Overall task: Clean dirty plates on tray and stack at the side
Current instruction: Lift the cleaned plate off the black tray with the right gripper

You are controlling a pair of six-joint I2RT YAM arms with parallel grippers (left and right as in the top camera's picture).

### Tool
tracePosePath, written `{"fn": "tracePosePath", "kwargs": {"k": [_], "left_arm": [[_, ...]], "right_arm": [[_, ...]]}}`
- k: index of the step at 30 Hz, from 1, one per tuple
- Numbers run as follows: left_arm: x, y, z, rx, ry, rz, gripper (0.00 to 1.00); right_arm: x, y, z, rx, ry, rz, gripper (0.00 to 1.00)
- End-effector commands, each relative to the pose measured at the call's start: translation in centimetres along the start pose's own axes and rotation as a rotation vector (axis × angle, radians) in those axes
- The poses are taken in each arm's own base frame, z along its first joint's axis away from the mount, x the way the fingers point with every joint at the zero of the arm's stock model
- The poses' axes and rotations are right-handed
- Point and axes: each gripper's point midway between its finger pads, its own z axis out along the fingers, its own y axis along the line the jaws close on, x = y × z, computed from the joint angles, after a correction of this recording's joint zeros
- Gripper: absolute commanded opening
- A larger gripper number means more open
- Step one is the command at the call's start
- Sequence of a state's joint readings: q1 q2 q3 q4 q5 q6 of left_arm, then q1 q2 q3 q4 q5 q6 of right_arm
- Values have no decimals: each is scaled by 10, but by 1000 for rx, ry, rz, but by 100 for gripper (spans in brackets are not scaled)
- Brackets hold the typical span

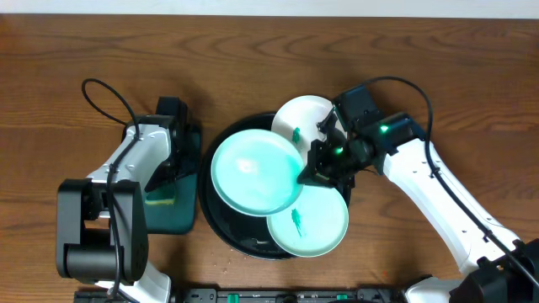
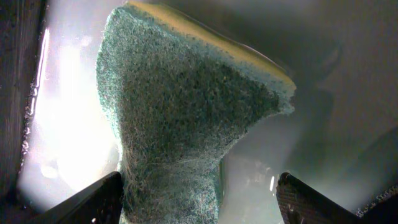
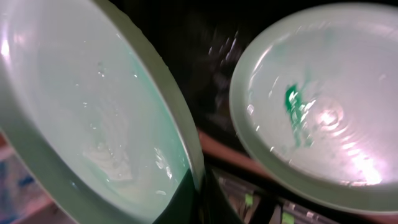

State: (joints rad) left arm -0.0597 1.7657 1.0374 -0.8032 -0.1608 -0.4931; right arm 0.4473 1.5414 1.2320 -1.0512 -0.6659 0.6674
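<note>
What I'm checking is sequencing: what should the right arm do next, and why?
Probably carry the held mint-green plate further right over the black tray and set it down there: the right gripper pinches its rim, no smear shows on it, while the lower mint-green plate and the white plate carry green marks.

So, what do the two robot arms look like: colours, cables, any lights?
Both arms have white shells with black joints: left arm, right arm. A thin black cable loops over each. Green lights glow near the right wrist. The left fingers are dark.
</note>
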Motion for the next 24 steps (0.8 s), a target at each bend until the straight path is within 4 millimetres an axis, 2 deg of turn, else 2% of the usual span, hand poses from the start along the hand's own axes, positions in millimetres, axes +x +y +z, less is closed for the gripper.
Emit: {"fn": "tracePosePath", "kwargs": {"k": [1,3,10,14,18,22,24], "left_arm": [[1,2,3,-13,15,6,79],[3,2,3,-9,21,7,79],[6,0,3,4,37,8,79],[6,0,3,5,36,8,79],[6,0,3,5,36,8,79],[5,-1,3,7,33,7,79],[4,-2,3,10,28,6,79]], "right_arm": [[16,13,-4,-78,65,-57,2],[12,3,-4,-26,40,-47,1],[-1,-50,-10,260,-76,47,2],[-14,-88,-27,485,-194,93,2],[-33,-108,-45,625,-330,107,1],[-59,-104,-54,661,-457,41,1],[-79,-86,-52,630,-526,-79,1]]}}
